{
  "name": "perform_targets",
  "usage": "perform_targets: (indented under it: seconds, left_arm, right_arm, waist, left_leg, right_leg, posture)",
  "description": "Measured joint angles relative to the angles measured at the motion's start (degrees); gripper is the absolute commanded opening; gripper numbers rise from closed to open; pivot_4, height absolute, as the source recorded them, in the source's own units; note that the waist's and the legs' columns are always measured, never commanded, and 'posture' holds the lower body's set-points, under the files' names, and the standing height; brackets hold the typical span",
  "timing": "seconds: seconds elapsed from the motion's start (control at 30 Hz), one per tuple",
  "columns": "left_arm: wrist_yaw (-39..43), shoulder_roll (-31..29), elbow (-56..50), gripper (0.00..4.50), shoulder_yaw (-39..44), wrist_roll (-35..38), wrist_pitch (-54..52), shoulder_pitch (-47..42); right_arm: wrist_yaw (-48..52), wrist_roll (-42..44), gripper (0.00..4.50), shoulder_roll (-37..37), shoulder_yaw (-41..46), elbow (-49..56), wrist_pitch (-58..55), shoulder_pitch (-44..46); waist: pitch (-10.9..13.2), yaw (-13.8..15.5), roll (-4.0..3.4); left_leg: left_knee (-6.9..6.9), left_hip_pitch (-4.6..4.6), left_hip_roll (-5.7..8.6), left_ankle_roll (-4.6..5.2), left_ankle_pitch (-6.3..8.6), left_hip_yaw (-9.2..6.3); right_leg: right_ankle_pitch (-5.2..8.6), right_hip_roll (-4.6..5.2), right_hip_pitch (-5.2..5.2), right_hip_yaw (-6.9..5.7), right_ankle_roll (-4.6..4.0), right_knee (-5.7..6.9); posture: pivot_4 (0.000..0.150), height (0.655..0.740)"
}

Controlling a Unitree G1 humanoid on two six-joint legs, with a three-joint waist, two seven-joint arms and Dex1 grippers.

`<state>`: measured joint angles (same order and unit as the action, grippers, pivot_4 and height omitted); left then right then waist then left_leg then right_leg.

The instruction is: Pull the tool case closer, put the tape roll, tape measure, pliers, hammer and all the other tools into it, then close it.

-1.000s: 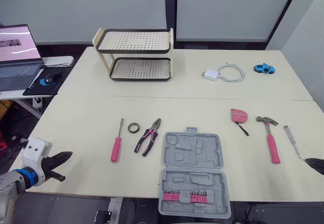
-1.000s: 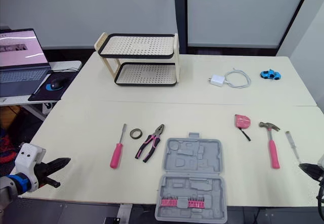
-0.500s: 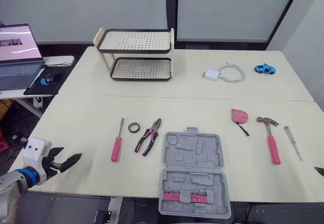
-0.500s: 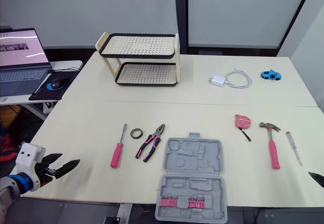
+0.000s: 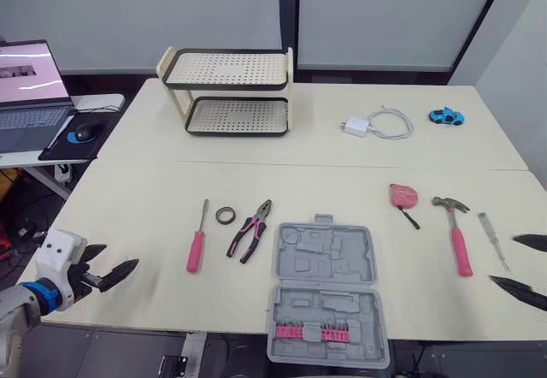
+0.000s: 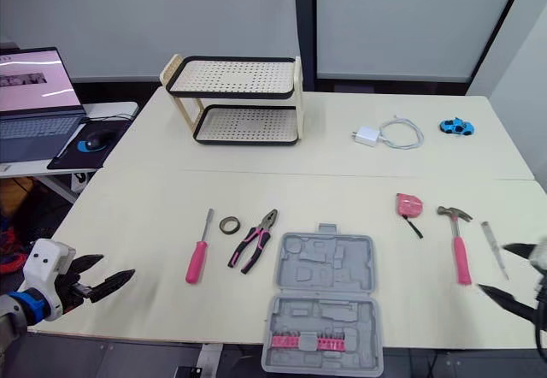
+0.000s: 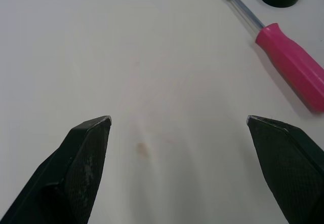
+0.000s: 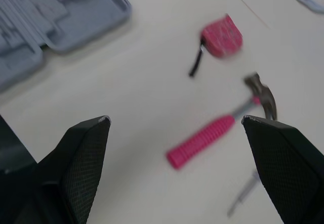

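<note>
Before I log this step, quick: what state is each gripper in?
Left gripper: open, holding nothing.
Right gripper: open, holding nothing.

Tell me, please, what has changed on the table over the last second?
The right gripper has swung back in over the right edge of the table, fingers spread wide, beside the hammer and the small screwdriver. The left gripper edged slightly forward, open. Nothing was grasped. The tool case, pliers, tape roll, tape measure and pink screwdriver lie where they were.
</note>
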<state>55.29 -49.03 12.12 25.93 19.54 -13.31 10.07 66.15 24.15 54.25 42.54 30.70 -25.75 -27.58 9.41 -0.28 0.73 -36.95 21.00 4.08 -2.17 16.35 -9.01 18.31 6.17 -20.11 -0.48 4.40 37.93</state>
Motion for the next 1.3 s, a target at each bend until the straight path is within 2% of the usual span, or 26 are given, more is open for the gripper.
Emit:
perform_targets:
  seconds: [0.13,0.3,0.43,0.53,0.6,0.63,0.93,1.3]
  left_arm:
    - [2.23,-3.19,-1.54,4.47,-2.35,-1.05,0.05,-2.12]
    - [7.36,-7.37,-3.59,4.47,-7.85,-2.41,-0.20,-5.48]
    - [13.23,-9.47,-3.00,4.47,-13.51,-3.60,1.78,-12.41]
    - [17.24,-9.63,-1.73,3.85,-17.94,-4.68,4.62,-19.05]
    - [19.92,-9.51,0.58,3.25,-21.32,-5.83,6.87,-23.80]
    - [21.14,-9.15,2.28,2.93,-22.84,-6.69,8.20,-26.13]
    - [26.56,-1.50,21.00,2.93,-33.84,-14.88,21.55,-42.26]
    - [24.12,6.39,41.85,2.93,-39.22,-24.12,33.93,-53.21]
  right_arm:
    - [-2.33,5.31,4.46,1.65,-7.57,7.17,-5.50,6.48]
    - [-5.81,8.99,4.46,2.57,-17.16,9.73,-10.59,15.29]
    - [-7.97,10.88,4.46,3.17,-23.64,10.48,-13.73,19.94]
    - [-10.28,12.16,4.50,2.58,-26.71,11.06,-15.51,23.65]
    - [-11.88,13.09,4.50,1.95,-28.91,11.77,-16.66,25.73]
    - [-12.73,13.25,4.50,1.57,-30.13,12.06,-17.28,26.67]
    - [-20.45,15.38,4.50,-1.37,-36.17,14.23,-22.23,33.37]
    - [-24.13,15.32,4.50,-3.42,-39.94,15.82,-23.34,32.49]
  waist:
    - [0.02,0.11,0.03]
    - [0.06,0.15,0.04]
    - [0.08,0.17,0.04]
    - [0.08,0.10,0.04]
    - [0.08,0.02,0.04]
    - [0.08,-0.04,0.04]
    - [0.12,-0.74,0.12]
    - [0.15,-1.47,0.22]
  left_leg:
    - [0.00,0.04,0.02,0.00,0.00,-0.01]
    - [-0.01,0.07,0.03,0.00,-0.01,-0.06]
    - [-0.02,0.14,0.04,-0.01,-0.01,-0.10]
    - [-0.03,0.15,0.07,-0.01,-0.01,-0.10]
    - [-0.03,0.15,0.08,-0.01,-0.02,-0.10]
    - [-0.03,0.14,0.10,-0.01,-0.02,-0.10]
    - [-0.12,0.23,0.24,-0.05,-0.05,-0.12]
    - [-0.27,0.29,0.29,-0.04,-0.06,-0.16]
  right_leg:
    - [0.00,0.01,0.00,-0.03,-0.01,-0.03]
    - [-0.01,0.01,-0.03,-0.09,-0.01,-0.04]
    - [-0.01,0.00,-0.07,-0.13,-0.01,-0.03]
    - [-0.01,0.00,-0.07,-0.13,-0.01,-0.01]
    - [-0.01,-0.01,-0.09,-0.14,-0.01,0.00]
    - [-0.01,-0.02,-0.08,-0.14,-0.01,0.01]
    - [-0.02,-0.04,-0.14,-0.19,0.01,0.08]
    - [-0.02,-0.07,-0.16,-0.24,0.03,0.18]
  posture:
    - [0.150,0.7400]
    - [0.150,0.7400]
    - [0.150,0.7400]
    - [0.150,0.7400]
    - [0.150,0.7400]
    - [0.150,0.7400]
    - [0.150,0.7400]
    - [0.150,0.7400]
